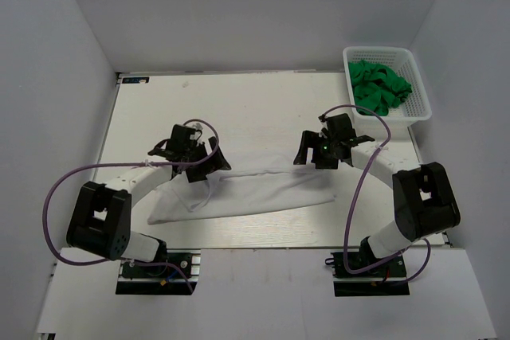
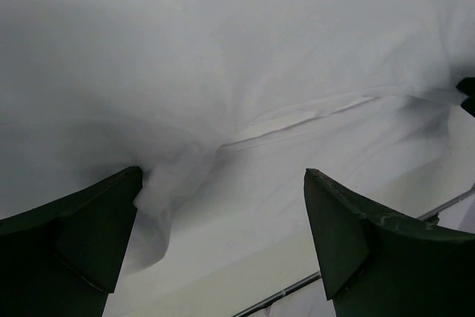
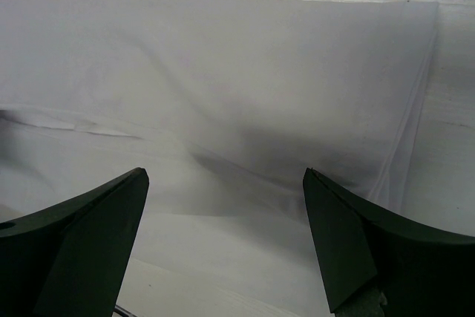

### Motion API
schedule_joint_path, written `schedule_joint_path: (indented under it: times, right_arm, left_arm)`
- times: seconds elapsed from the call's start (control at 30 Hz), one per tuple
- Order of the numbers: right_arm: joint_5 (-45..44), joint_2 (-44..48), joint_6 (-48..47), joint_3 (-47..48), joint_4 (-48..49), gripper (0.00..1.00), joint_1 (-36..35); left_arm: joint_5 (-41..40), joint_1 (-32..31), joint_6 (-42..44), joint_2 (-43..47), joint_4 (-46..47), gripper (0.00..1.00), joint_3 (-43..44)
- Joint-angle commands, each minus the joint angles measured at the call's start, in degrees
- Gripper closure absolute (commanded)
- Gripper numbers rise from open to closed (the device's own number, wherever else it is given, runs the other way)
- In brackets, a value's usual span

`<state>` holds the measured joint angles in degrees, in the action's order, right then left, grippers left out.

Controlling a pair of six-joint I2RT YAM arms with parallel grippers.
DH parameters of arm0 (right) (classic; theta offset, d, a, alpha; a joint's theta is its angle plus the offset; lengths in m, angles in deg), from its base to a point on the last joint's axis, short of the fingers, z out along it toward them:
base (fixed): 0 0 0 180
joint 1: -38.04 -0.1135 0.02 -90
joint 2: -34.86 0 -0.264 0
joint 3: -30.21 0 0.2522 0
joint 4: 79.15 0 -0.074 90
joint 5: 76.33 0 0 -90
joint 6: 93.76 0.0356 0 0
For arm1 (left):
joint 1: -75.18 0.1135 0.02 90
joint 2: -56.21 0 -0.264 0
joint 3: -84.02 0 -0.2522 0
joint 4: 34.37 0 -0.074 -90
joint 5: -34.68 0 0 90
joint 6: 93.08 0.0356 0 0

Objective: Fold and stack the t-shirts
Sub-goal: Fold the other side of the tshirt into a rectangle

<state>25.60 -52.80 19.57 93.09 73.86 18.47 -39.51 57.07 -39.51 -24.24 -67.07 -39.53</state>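
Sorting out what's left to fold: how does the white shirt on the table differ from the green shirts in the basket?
The white shirt lies spread in a long flat band on the table; the green shirts sit bunched in a heap in the basket. The white shirt is near the front middle; the green shirts are at the far right corner. Both look plain, no print visible.

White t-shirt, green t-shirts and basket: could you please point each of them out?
white t-shirt (image 1: 259, 193), top view, middle of the cloth
green t-shirts (image 1: 381, 89), top view, middle of the heap
basket (image 1: 379, 51), top view, far rim
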Motion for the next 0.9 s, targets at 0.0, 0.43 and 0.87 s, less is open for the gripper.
schedule_joint_path:
  times: [0.0,0.43,0.87]
  right_arm:
    - [-0.32,1.26,-0.57,1.33,-0.13,0.1,0.06]
    - [0.47,0.38,-0.48,1.32,0.05,0.1,0.15]
    - [-1.46,1.17,-1.01,1.59,-1.09,0.1,-0.03]
  left_arm:
    - [3.79,-1.31,-0.31,1.78,3.74,0.0,-0.33]
    - [7.05,-6.23,0.3,-2.52,4.8,0.0,1.94]
    - [-24.67,-7.38,1.1,-0.51,-24.45,0.0,15.22]
